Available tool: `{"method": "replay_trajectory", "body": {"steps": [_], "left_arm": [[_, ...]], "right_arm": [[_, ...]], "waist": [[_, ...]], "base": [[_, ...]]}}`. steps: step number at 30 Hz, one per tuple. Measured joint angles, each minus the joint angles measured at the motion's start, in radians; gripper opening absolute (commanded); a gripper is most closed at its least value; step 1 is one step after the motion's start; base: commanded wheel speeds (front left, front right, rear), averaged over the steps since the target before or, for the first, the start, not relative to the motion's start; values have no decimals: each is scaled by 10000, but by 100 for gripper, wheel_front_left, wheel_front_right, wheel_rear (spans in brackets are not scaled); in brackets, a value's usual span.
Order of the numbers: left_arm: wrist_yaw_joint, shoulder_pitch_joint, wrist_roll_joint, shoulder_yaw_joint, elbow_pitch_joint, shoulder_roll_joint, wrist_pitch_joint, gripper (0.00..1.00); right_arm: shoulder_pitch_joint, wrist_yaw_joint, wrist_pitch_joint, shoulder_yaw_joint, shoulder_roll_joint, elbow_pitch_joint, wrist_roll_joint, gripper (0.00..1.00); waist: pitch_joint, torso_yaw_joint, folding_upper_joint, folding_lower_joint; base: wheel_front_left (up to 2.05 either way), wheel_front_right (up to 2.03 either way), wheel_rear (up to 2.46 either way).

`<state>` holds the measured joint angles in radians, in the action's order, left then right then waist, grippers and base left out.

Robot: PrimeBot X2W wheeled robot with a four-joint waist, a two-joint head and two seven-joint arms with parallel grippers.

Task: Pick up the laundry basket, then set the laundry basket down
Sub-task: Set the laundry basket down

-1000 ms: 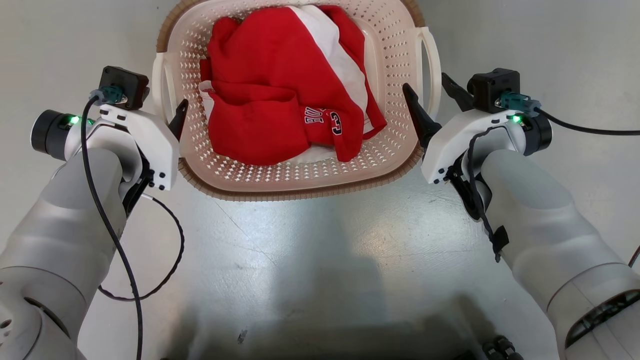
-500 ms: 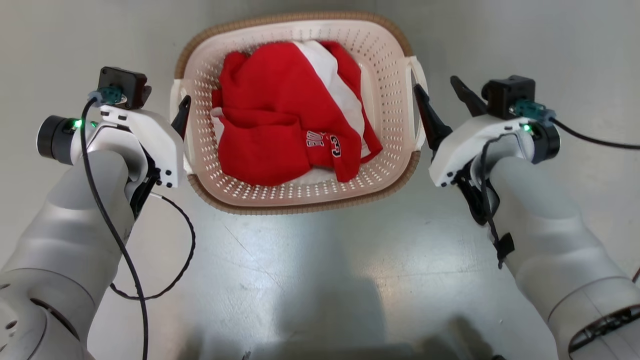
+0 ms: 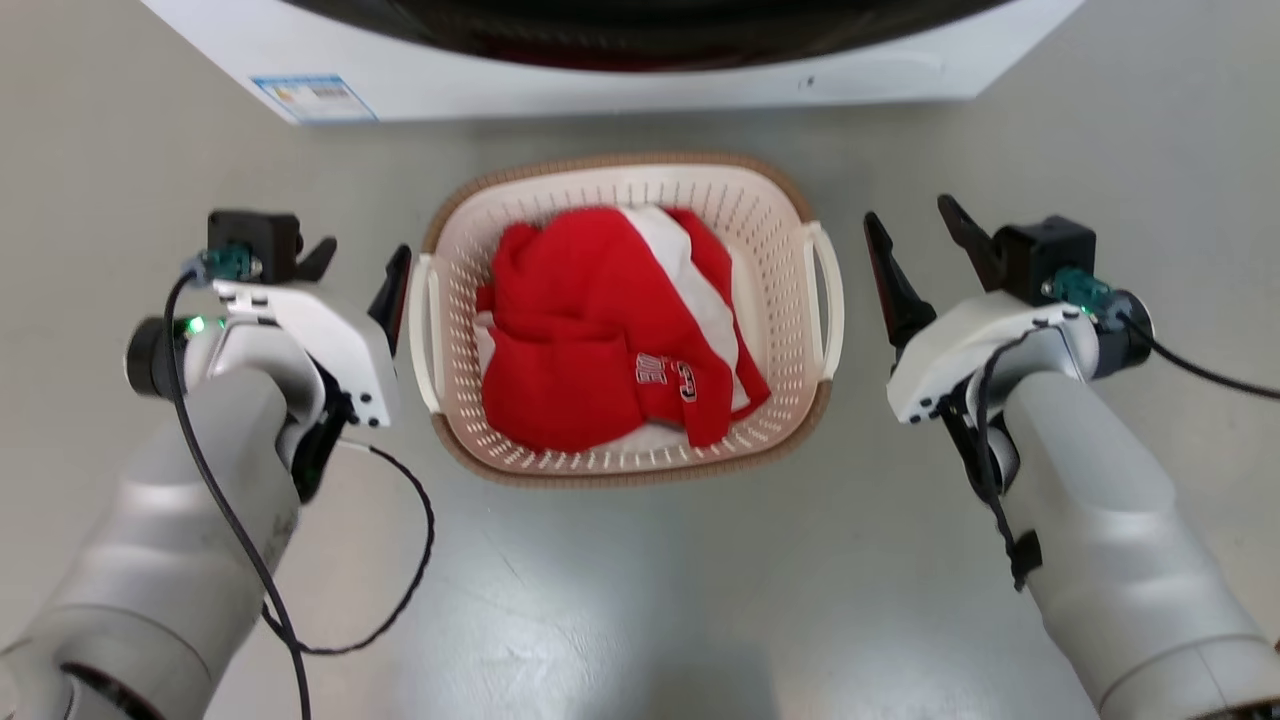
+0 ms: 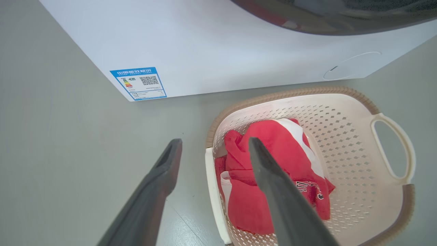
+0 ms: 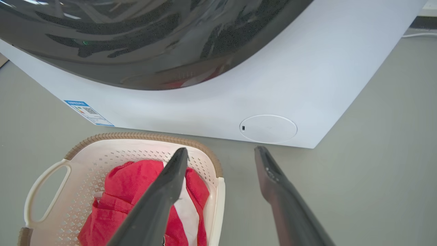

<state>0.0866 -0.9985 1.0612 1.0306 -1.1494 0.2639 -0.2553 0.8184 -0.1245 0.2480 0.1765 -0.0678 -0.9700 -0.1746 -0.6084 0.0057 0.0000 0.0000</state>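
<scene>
Small cream perforated plastic laundry basket (image 3: 770, 250) w/ brown woven-look rim (image 3: 610, 160) sits on the grey floor (image 3: 640, 560) in front of the white washing machine (image 3: 600, 70); my left gripper (image 3: 358, 268) and right gripper (image 3: 908, 225) flank it, both spread, holding nothing. Risk imo: left inner finger (image 3: 393, 285) is near the white loop handle (image 3: 428, 330), sideways drift could hook and tip it

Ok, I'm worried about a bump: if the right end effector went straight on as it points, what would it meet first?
Probably the washing machine, low on its white front, past a strip of floor; depth is unclear. The right end effector points beside the basket, not into it.
</scene>
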Motion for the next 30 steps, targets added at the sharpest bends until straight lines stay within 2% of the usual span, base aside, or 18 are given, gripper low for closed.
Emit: {"method": "replay_trajectory", "body": {"steps": [6,19,30], "left_arm": [[-132,1081,-395,-1519,961,209,-2,100],[-353,4197,-2627,-4648,3557,495,-2,100],[-416,6688,-4073,-6604,5486,416,-2,100]], "right_arm": [[-1098,0,0,-874,19,1279,974,100],[-3602,0,0,-1965,100,3756,2184,100],[-5479,0,0,-2362,90,5298,2077,100]], "waist": [[1055,106,0,0],[3212,204,0,0],[4368,308,0,0]], "base": [[0,0,0],[0,0,0],[0,0,0]]}}
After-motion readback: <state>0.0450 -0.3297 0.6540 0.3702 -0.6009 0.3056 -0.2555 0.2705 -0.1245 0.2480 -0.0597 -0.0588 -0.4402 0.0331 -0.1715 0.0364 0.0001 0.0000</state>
